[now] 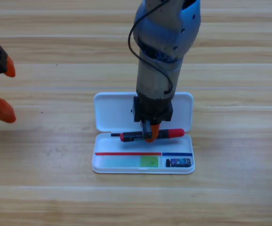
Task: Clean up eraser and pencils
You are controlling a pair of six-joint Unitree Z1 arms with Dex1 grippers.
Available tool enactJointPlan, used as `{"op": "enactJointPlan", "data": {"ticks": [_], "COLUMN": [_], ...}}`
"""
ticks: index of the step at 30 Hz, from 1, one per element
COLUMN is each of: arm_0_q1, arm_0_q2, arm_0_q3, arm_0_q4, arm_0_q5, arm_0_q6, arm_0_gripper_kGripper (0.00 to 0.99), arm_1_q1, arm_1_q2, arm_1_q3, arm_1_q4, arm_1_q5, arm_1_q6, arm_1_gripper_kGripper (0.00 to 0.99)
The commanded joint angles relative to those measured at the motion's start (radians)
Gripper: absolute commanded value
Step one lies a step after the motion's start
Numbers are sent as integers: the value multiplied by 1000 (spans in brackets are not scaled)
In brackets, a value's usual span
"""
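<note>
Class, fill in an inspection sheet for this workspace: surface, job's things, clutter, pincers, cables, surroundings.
Surface: pale wooden plank table.
Job's things: open white plastic pencil case; black-bodied pencil with red ends lying across its tray; pale translucent strip with green end in the front slot; small dark rectangular eraser in the front right compartment.
Clutter: nothing seen.
Pincers: right pincer down on the black pencil; left pincer open at the left edge.
Cables: black cable looped on the right arm.
Surroundings: nothing seen.

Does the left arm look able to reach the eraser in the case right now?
Probably yes: the eraser lies uncovered in the white case, and the right gripper is behind it.
</note>
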Motion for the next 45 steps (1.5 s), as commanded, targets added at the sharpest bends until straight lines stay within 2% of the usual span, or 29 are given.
{"op": "enactJointPlan", "data": {"ticks": [1, 2, 3, 4, 6, 7, 8, 14, 17, 25, 30, 33, 35, 37, 40, 41, 45], "arm_0_q1": [22, 22, 22, 22, 22, 20, 20, 20, 22, 71, 109, 132, 137, 138, 138, 138, 125], "arm_0_q2": [42, 45, 49, 50, 50, 52, 52, 52, 58, 188, 345, 478, 559, 616, 676, 693, 731], "arm_0_q3": [35, 37, 37, 40, 46, 48, 51, 48, 2, -268, -503, -644, -712, -750, -764, -764, -719], "arm_0_q4": [-13, -14, -14, -16, -20, -22, -23, -33, -48, -59, -59, -57, -57, -57, -60, -60, -60], "arm_0_q5": [-8, -8, -8, -8, -8, -8, -8, -6, -2, -6, -46, -112, -157, -203, -266, -290, -350], "arm_0_q6": [-3, -5, -5, -6, -8, -11, -13, -14, -17, -28, -42, -46, -45, -36, -33, -33, -49], "arm_0_gripper_kGripper": [990, 990, 990, 990, 990, 990, 990, 990, 990, 990, 973, 850, 719, 515, 72, 0, 0], "arm_1_q1": [22, 22, 22, 22, 22, 21, 22, 22, 22, 24, 24, 24, 24, 25, 31, 31, 31], "arm_1_q2": [61, 60, 60, 58, 53, 50, 43, -52, -135, -375, -554, -707, -806, -881, -939, -945, -959], "arm_1_q3": [-6, -6, -6, -8, -9, -15, -18, -20, -1, 106, 264, 460, 585, 674, 746, 755, 782], "arm_1_q4": [21, 21, 21, 21, 21, 21, 21, 21, 21, 21, -23, -168, -270, -336, -378, -379, -392], "arm_1_q5": [-8, -8, -8, -8, -11, -11, -9, 20, 52, 121, 241, 262, 264, 264, 281, 290, 290], "arm_1_q6": [15, 18, 21, 24, 42, 53, 56, 67, 70, 147, 228, 277, 311, 338, 363, 367, 369], "arm_1_gripper_kGripper": [0, 0, 49, 276, 839, 948, 982, 990, 990, 990, 990, 990, 990, 990, 990, 990, 990]}}
